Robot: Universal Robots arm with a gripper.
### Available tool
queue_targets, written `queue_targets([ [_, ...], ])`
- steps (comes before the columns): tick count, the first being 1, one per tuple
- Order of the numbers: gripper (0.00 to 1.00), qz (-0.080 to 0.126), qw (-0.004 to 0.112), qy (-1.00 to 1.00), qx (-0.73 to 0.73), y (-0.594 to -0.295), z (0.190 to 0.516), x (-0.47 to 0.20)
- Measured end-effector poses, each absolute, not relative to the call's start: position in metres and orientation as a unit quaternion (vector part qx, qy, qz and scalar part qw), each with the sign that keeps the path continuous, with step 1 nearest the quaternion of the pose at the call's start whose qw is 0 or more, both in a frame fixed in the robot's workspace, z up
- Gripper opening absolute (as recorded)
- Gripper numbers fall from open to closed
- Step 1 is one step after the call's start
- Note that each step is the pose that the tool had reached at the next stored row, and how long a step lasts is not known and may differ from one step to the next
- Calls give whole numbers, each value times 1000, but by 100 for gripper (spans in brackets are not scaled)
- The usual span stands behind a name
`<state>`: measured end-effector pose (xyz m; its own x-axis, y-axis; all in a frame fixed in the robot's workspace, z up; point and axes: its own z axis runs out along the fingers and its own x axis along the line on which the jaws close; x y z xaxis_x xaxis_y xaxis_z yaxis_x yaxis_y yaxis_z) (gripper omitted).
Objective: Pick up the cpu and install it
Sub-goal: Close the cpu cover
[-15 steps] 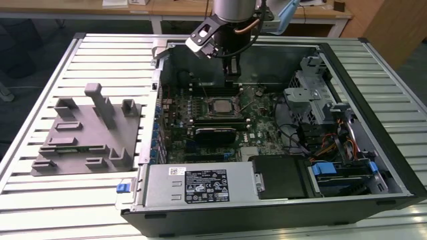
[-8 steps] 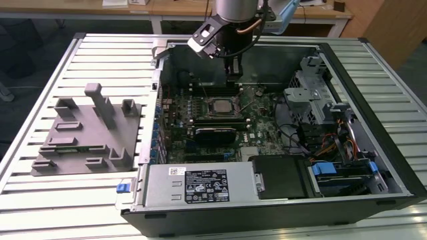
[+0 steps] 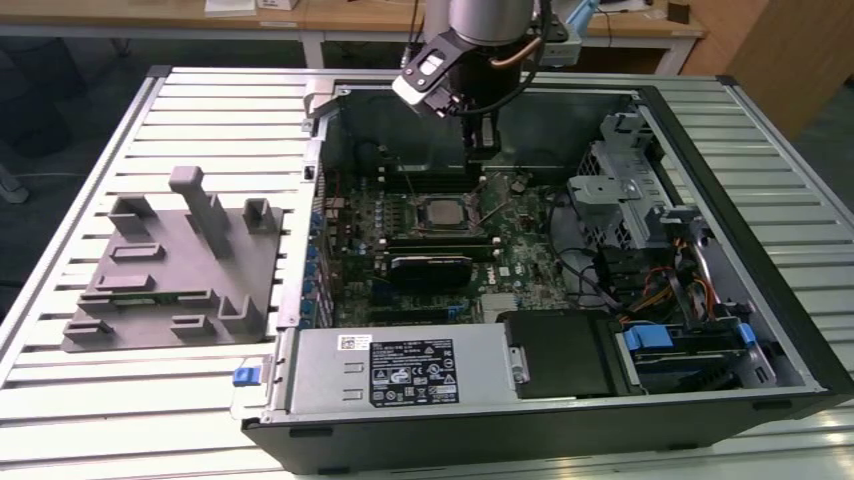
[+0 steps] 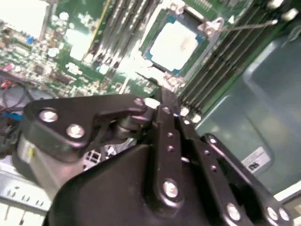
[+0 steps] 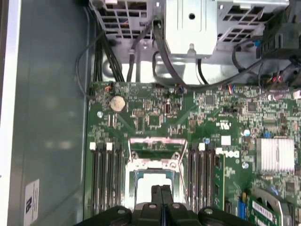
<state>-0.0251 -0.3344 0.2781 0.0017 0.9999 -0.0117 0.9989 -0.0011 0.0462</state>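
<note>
The cpu (image 3: 445, 212) lies flat in the motherboard socket inside the open computer case (image 3: 747, 300); its silvery top shows in both wrist views (image 4: 174, 42) (image 5: 151, 184). My gripper (image 3: 479, 157) hangs above the board, just behind the socket toward the case's back wall. Its two black fingers are pressed together with nothing between them, and the tips (image 4: 160, 92) (image 5: 161, 189) sit a little off the chip's edge, apart from it. In the first wrist view the fingers cover part of the chip.
Memory slots (image 5: 106, 176) flank the socket on both sides. A grey fixture block (image 3: 174, 265) stands on the slatted table at the exterior view's left. The power supply (image 3: 400, 365), drive cage (image 3: 627, 190) and cables (image 5: 141, 52) crowd the case.
</note>
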Motion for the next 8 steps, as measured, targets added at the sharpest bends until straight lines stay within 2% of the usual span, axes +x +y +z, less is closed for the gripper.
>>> queue_targets([
  [8,11,12,21,706,707,-334,277,-16],
])
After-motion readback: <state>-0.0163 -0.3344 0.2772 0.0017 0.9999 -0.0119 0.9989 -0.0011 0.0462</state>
